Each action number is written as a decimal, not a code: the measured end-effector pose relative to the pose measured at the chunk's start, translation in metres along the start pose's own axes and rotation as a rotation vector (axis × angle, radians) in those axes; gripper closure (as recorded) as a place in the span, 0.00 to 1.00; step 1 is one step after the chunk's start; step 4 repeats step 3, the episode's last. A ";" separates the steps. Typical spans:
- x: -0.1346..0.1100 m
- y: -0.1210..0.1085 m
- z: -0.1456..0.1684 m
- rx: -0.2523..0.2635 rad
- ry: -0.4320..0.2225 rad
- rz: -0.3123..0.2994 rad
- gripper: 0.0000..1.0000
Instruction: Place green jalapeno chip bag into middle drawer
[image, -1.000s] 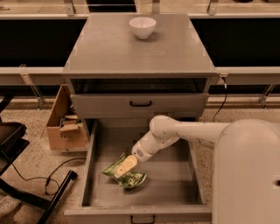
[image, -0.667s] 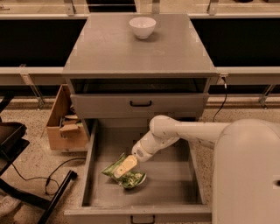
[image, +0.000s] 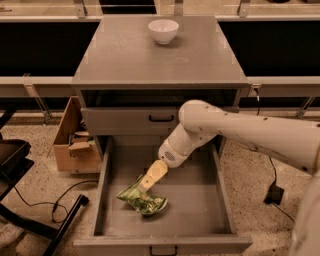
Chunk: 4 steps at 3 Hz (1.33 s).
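The green jalapeno chip bag lies crumpled on the bed of the open middle drawer, left of its centre. My gripper reaches down into the drawer from the right on the white arm. Its tan tip sits at the bag's upper edge. The drawer's front panel with the black handle is at the bottom of the view.
A white bowl stands on the grey cabinet top. The shorter drawer front above is closed. A cardboard box sits on the floor at left, near a black frame and cable. A black adapter lies at right.
My gripper has moved up and slightly to the right. The bag lies in the same spot on the drawer bed.
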<state>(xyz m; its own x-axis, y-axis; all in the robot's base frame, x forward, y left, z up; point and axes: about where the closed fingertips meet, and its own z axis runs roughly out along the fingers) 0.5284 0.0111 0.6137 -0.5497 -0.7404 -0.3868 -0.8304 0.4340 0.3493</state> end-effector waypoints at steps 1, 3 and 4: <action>0.004 0.021 -0.110 0.075 0.009 -0.068 0.00; 0.023 0.049 -0.219 0.220 0.114 -0.116 0.00; 0.023 0.049 -0.219 0.220 0.114 -0.116 0.00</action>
